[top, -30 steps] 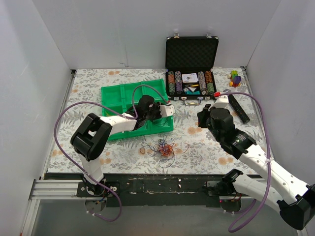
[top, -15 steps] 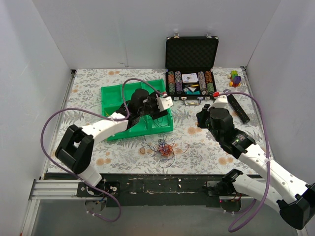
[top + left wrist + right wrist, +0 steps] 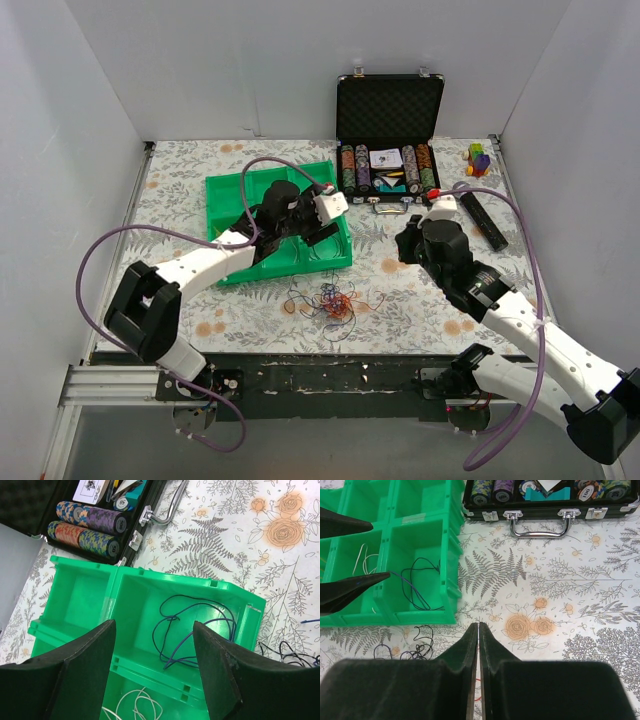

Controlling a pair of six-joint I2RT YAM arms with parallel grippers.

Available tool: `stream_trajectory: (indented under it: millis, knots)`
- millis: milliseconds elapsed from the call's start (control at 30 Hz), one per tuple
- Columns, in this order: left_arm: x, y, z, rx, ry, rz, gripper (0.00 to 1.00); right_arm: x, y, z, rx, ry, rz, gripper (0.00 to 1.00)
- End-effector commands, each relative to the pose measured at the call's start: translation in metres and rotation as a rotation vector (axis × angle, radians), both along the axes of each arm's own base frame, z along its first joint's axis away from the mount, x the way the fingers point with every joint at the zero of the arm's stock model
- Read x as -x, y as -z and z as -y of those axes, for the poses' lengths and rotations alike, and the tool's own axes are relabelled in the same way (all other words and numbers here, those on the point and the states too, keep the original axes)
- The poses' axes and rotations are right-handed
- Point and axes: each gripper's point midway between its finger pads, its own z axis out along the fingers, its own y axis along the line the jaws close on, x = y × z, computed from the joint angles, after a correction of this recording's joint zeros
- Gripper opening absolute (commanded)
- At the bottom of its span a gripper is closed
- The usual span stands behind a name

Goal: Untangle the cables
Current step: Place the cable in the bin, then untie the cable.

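L tool (image 3: 152,625) apart over green tray (image 3: 80,560), blue cable (image 3: 192,635) inside, R tool (image 3: 478,626) together

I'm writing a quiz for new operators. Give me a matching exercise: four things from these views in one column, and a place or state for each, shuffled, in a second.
Things:
1. blue wire
2. poker chips
3. left gripper
4. right gripper

Place or state:
A. shut
B. lying in a compartment of the green tray
C. open
D. in the black case

Pairs: 1-B, 2-D, 3-C, 4-A
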Motion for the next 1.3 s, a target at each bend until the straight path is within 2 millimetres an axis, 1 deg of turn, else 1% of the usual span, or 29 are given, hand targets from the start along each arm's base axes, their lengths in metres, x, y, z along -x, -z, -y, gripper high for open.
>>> stream_trajectory:
  millis: [0,100,167,200,233,267,300,333,367,433,467,533,667,733,900,967,1067,1167,1200,1267]
  knots:
    - [0.002,-0.05,0.008,0.112,0.032,0.062,0.64,0.002,0.003,-0.004,-0.017,-0.023,-0.005,0.11]
    - [0.032,-0.056,0.009,0.127,0.148,0.059,0.7,0.008,0.013,-0.014,-0.036,-0.077,-0.03,0.13]
    - [0.061,-0.045,0.007,0.1,0.227,-0.02,0.72,0.014,0.026,-0.021,-0.054,-0.118,-0.067,0.16]
    - [0.075,-0.042,0.006,0.094,0.26,-0.043,0.73,0.019,0.033,-0.026,-0.067,-0.145,-0.088,0.18]
    - [0.093,-0.042,0.004,0.092,0.302,-0.059,0.73,0.023,0.038,-0.031,-0.085,-0.175,-0.101,0.21]
    - [0.11,-0.028,0.004,0.071,0.338,-0.095,0.73,0.028,0.045,-0.034,-0.104,-0.195,-0.116,0.26]
    - [0.127,-0.025,0.002,0.059,0.373,-0.095,0.73,0.033,0.051,-0.037,-0.119,-0.214,-0.126,0.29]
    - [0.143,-0.015,-0.002,0.028,0.415,-0.086,0.74,0.037,0.056,-0.039,-0.132,-0.232,-0.135,0.32]
    - [0.16,0.001,-0.005,0.0,0.445,-0.106,0.74,0.042,0.062,-0.039,-0.137,-0.239,-0.144,0.34]
    - [0.181,0.016,-0.009,-0.03,0.478,-0.133,0.75,0.048,0.067,-0.039,-0.144,-0.249,-0.158,0.41]
    - [0.188,0.023,-0.011,-0.042,0.483,-0.152,0.75,0.05,0.067,-0.039,-0.152,-0.255,-0.158,0.43]
    - [0.195,0.036,-0.013,-0.072,0.49,-0.181,0.75,0.054,0.065,-0.041,-0.164,-0.268,-0.158,0.46]
    - [0.191,0.055,-0.02,-0.141,0.488,-0.157,0.75,0.057,0.057,-0.04,-0.173,-0.277,-0.142,0.49]
    - [0.189,0.058,-0.023,-0.167,0.486,-0.157,0.73,0.059,0.053,-0.041,-0.179,-0.286,-0.139,0.5]
    - [0.207,0.058,-0.034,-0.24,0.583,-0.194,0.64,0.062,0.054,-0.047,-0.173,-0.322,-0.155,0.5]
    - [0.212,0.064,-0.042,-0.283,0.617,-0.186,0.61,0.063,0.053,-0.05,-0.176,-0.335,-0.16,0.5]
    - [0.214,0.07,-0.051,-0.318,0.626,-0.157,0.6,0.062,0.045,-0.053,-0.178,-0.356,-0.149,0.5]
    - [0.212,0.085,-0.057,-0.352,0.632,-0.127,0.58,0.061,0.041,-0.056,-0.175,-0.37,-0.132,0.51]
    - [0.21,0.088,-0.056,-0.353,0.633,-0.11,0.56,0.063,0.038,-0.06,-0.184,-0.399,-0.126,0.51]
    - [0.204,0.089,-0.051,-0.34,0.626,-0.083,0.5,0.062,0.036,-0.064,-0.181,-0.419,-0.117,0.51]
